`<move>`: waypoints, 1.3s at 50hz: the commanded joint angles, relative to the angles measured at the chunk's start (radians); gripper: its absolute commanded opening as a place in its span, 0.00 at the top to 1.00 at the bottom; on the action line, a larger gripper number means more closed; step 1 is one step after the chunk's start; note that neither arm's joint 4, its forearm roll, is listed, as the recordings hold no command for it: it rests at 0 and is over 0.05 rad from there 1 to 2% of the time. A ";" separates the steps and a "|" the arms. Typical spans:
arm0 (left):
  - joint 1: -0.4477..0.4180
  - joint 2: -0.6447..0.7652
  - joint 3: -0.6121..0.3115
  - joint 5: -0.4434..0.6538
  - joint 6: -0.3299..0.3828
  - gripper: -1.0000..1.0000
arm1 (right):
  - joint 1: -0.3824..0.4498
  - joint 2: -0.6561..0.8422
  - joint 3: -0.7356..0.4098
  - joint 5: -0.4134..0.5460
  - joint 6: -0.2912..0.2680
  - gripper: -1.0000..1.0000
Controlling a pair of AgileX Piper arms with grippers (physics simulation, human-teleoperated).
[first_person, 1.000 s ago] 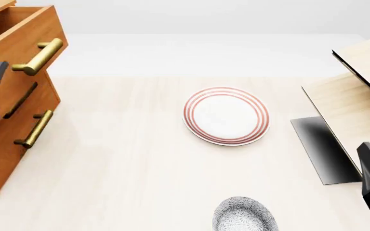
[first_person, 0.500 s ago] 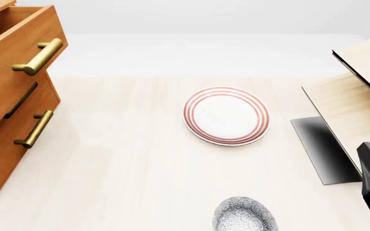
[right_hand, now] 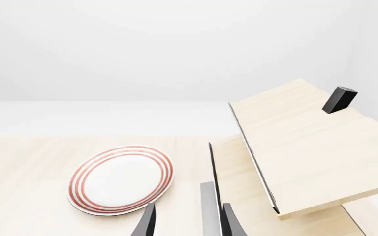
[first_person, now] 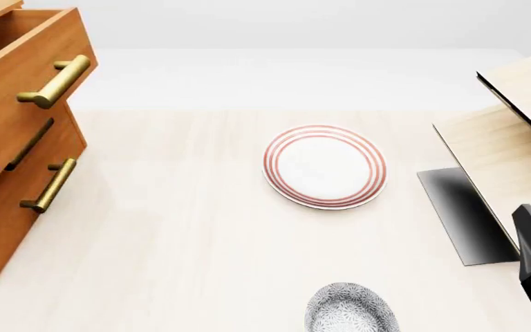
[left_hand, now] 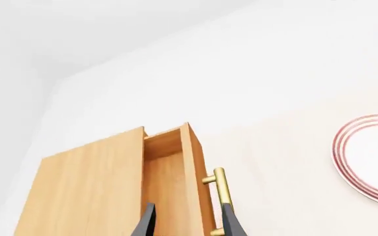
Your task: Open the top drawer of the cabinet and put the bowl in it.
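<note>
Your top drawer (first_person: 21, 83) stands pulled out of the cabinet (first_person: 12, 207) at the bench's (first_person: 173, 242) far left; the bowl (first_person: 350, 309) sits on the bench at the near edge, well apart from it, nearer than the plate (first_person: 325, 166). Your left pincer (left_hand: 187, 221) hangs released above the drawer; your right pincer (right_hand: 187, 221) is likewise parted and empty, beside the pale wooden structure (first_person: 510, 152).
</note>
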 commanded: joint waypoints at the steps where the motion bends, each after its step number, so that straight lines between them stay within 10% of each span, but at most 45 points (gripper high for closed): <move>1: 0.045 0.075 -0.126 0.132 -0.133 0.00 | 0.000 -0.003 0.001 0.001 0.001 0.00; 30: 0.023 0.238 -0.290 0.208 -0.481 0.00 | 0.000 -0.002 0.001 0.001 0.000 0.00; 65: 0.053 0.218 -0.151 0.134 -0.570 0.00 | 0.000 -0.003 0.001 0.001 0.001 0.00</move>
